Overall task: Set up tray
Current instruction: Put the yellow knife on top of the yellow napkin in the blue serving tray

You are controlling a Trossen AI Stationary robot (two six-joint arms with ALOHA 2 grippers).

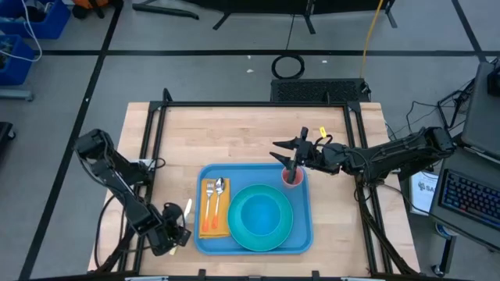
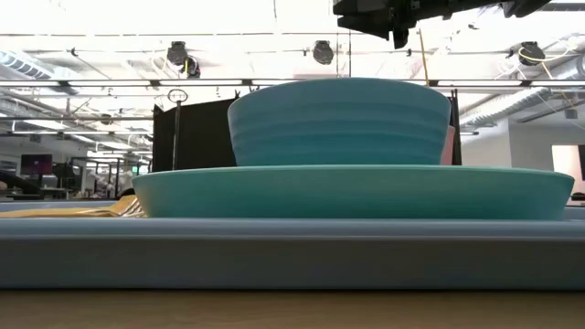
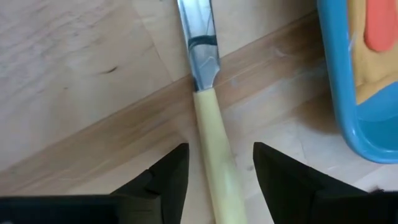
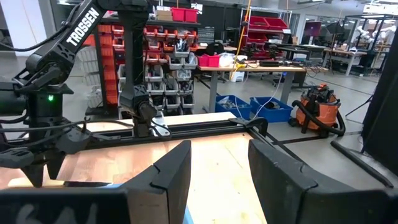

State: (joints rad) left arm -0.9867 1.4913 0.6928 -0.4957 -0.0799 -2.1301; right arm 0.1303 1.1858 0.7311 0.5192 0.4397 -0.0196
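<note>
high view, contents of a pale wooden table top (image 1: 250,133) with a black frame: one large flat rectangular blue plastic tray (image 1: 303,234) with rounded corners and a low rim, lying near the front edge at the middle of the table. on the tray, right of centre, a round turquoise plate (image 1: 261,218) with a turquoise ribbed bowl (image 2: 343,119) standing on it, as the low view shows; left of the plate, an orange-yellow folded napkin (image 1: 213,226) bearing a fork (image 1: 209,195) and a spoon (image 1: 219,190) with orange handles, side by side. at the tray's far right corner, a small pink cup (image 1: 292,176). left gripper (image 1: 178,234) at the front left of the table, just beside the tray's left rim; in the left wrist view its two dark fingers (image 3: 168,177) stand apart, released, on either side of the cream handle of a table knife (image 3: 208,134) with a steel blade, which lies flat on the wood outside the tray; neither finger visibly presses the handle. right gripper (image 1: 291,156) over the tray's far right corner, directly above the pink cup; its fingers stand apart in the right wrist view with nothing between them.
</note>
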